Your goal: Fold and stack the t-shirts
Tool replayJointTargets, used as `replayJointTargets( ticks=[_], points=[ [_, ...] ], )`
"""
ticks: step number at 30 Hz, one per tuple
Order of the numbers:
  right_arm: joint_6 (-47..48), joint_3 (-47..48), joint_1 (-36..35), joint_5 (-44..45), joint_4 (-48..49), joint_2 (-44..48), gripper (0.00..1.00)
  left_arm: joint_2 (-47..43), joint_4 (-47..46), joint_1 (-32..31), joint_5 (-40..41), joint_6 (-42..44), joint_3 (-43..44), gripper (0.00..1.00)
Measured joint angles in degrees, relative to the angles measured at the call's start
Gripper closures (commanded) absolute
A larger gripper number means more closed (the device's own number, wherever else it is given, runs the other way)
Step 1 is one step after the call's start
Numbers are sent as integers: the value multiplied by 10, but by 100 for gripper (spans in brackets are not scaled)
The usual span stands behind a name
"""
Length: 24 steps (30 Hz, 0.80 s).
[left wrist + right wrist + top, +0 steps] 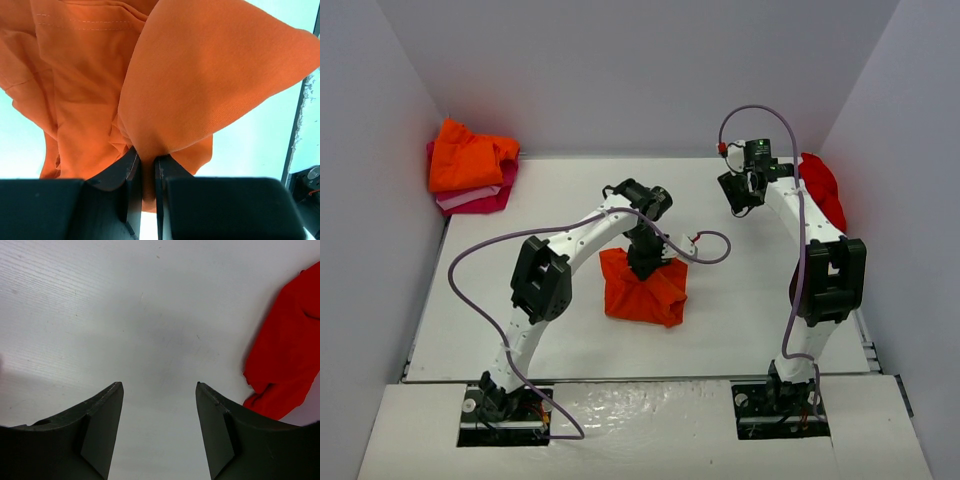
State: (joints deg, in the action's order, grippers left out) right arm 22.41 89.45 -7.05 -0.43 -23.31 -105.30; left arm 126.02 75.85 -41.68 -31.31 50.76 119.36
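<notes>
Orange tee is partly folded into a rough rectangle mid-table, well apart from the other cloth. Left gripper sits at the tee's back edge and pinches a fold of it: fingers pressed nearly together with cloth sandwiched between them (wrist view shows the fold fanning out past the jaws, with a stitched hem behind it). Can't tell how much of the tee is off the table.

Right gripper is over the back right of the table, fingers spread, only bare surface showing between them. Red tee lies crumpled just to its right against the side wall, not touched.

Stack is in the back-left corner: loose tee, also orange, rumpled on top, then pink tee and magenta tee folded under it. Purple cable loops off the left arm.
</notes>
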Motion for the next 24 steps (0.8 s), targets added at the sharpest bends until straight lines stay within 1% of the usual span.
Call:
replayJointTargets(
  ticks=[4, 9, 17, 24],
  points=[
    [0, 0, 0, -5, 0, 0, 43, -19, -1, -3, 0, -5, -25, 100],
    [-1, -1, 0, -13, 1, 0, 43, -65, -2, -9, 1, -19, -52, 100],
    [-1, -23, 0, -27, 4, 0, 43, -177, 4, -44, -10, -56, -162, 100],
    [-1, -26, 0, -36, 4, 1, 43, -193, 4, -45, -22, -78, -225, 100]
  ],
)
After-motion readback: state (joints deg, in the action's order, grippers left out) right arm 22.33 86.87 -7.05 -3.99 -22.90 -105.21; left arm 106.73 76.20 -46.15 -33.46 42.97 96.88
